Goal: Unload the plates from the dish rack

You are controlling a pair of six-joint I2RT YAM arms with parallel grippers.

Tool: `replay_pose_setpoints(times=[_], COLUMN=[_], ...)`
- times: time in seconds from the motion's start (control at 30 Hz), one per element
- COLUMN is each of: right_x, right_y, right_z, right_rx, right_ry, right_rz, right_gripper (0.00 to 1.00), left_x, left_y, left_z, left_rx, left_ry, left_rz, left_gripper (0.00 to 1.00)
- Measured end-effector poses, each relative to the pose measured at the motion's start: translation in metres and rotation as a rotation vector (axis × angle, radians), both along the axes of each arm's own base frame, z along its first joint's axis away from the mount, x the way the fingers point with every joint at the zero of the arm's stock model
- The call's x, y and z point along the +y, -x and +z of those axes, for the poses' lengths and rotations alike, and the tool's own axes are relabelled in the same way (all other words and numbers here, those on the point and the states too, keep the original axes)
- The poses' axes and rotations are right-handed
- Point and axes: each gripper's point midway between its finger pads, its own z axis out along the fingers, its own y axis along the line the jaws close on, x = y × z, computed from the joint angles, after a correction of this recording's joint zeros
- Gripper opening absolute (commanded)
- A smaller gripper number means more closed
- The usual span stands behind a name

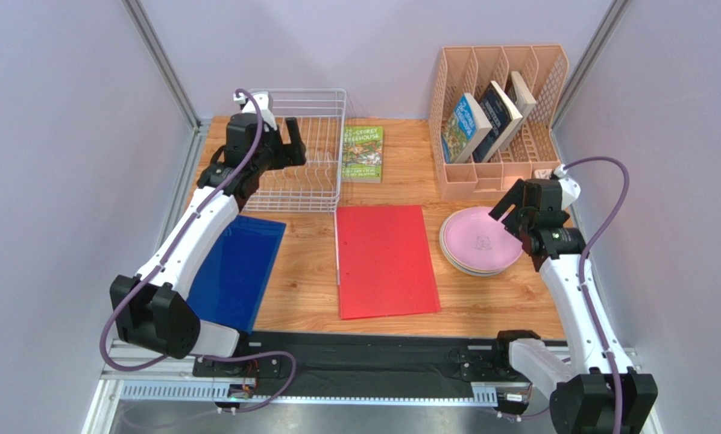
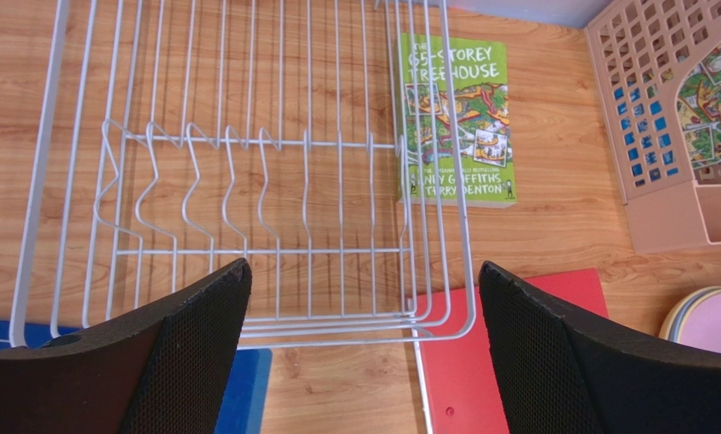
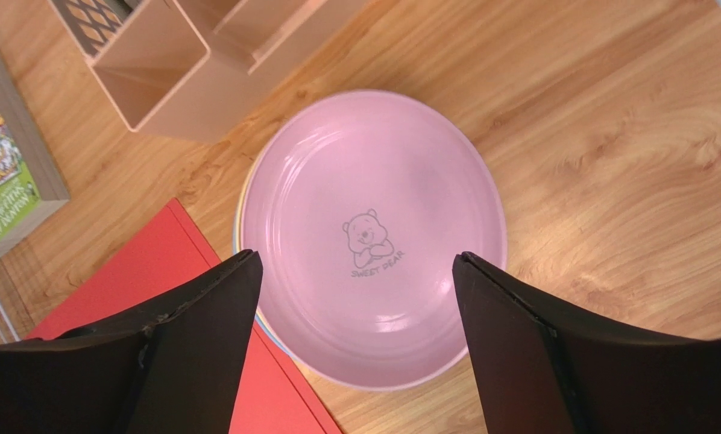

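The white wire dish rack [image 1: 296,154] stands at the back left with no plates between its dividers; the left wrist view shows its bare wires [image 2: 246,181]. The plates lie in one stack [image 1: 480,240] on the table right of the red folder, the pink plate [image 3: 373,235] on top with a bear mark, and pale yellow and light blue rims show beneath it. My left gripper [image 1: 278,136] is open and empty above the rack's near left part [image 2: 364,298]. My right gripper [image 1: 511,215] is open and empty just above the stack [image 3: 355,289].
A red folder [image 1: 384,260] lies mid-table and a blue folder [image 1: 237,269] to its left. A green book [image 1: 362,154] lies beside the rack. A peach slotted organizer [image 1: 500,117] with several books stands at the back right.
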Motion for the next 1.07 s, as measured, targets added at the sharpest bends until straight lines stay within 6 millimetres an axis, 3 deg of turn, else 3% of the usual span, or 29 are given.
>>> replay_pose_setpoints(times=[0.13, 0.3, 0.4, 0.5, 0.77, 0.9, 1.07], right_x=[-0.002, 0.0, 0.012, 0.033, 0.089, 0.098, 0.103], right_y=[-0.007, -0.008, -0.014, -0.033, -0.098, -0.114, -0.123], right_z=[0.018, 0.018, 0.019, 0.035, 0.114, 0.127, 0.119], right_rx=[-0.043, -0.038, -0.041, -0.059, -0.256, -0.305, -0.312], right_ry=[0.021, 0.025, 0.008, 0.01, 0.138, 0.197, 0.229], right_rz=[0.006, 0.036, 0.115, 0.245, 0.508, 0.557, 0.591], right_gripper=[0.84, 0.85, 0.88, 0.89, 0.89, 0.89, 0.89], left_x=[0.001, 0.002, 0.003, 0.006, 0.025, 0.034, 0.037], left_y=[0.004, 0.004, 0.004, 0.003, 0.005, 0.011, 0.014], left_z=[0.011, 0.012, 0.012, 0.013, 0.036, 0.053, 0.057], left_rx=[-0.027, -0.032, -0.033, -0.038, -0.119, -0.168, -0.184], left_ry=[0.003, 0.001, -0.005, -0.021, -0.102, -0.122, -0.129], left_rz=[-0.001, 0.0, 0.005, 0.009, 0.06, 0.087, 0.098], left_gripper=[1.0, 1.0, 1.0, 1.0, 1.0, 1.0, 1.0])
